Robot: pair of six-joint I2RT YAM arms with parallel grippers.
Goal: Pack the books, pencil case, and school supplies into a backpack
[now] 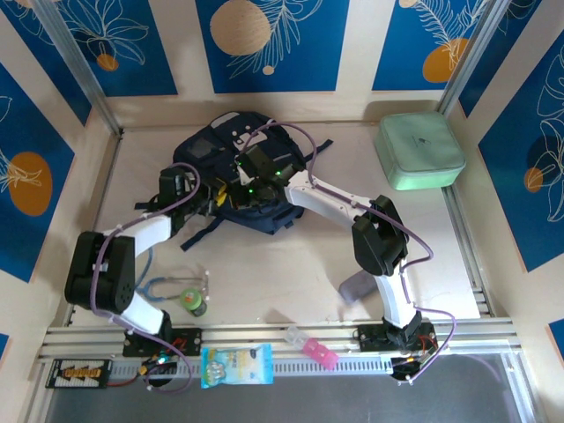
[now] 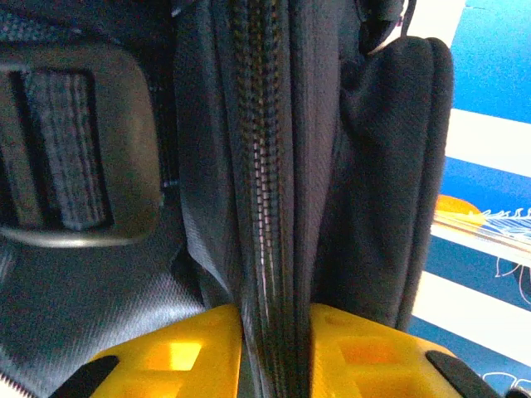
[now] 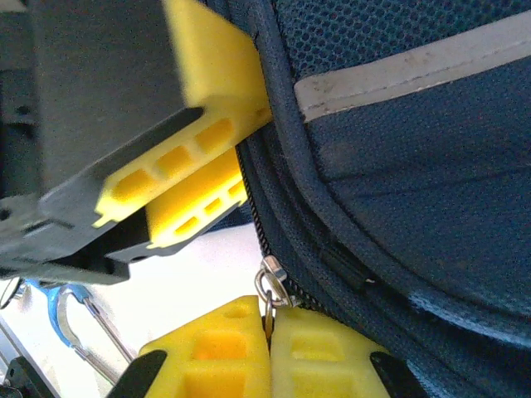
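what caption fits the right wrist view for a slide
Right gripper pinches the zipper pull of the backpack while the left gripper clamps its edge nearby.

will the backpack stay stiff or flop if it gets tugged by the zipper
Likely floppy: the backpack fabric creases and bunches in the left gripper. It may drag along rather than unzip cleanly, since the right gripper holds just the zipper pull.

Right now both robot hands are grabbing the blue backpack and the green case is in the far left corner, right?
Not quite. The green case is in the far right corner, not the left, as the top external view shows. The rest is right: the left hand and the right hand both pinch the blue backpack at its zipper.
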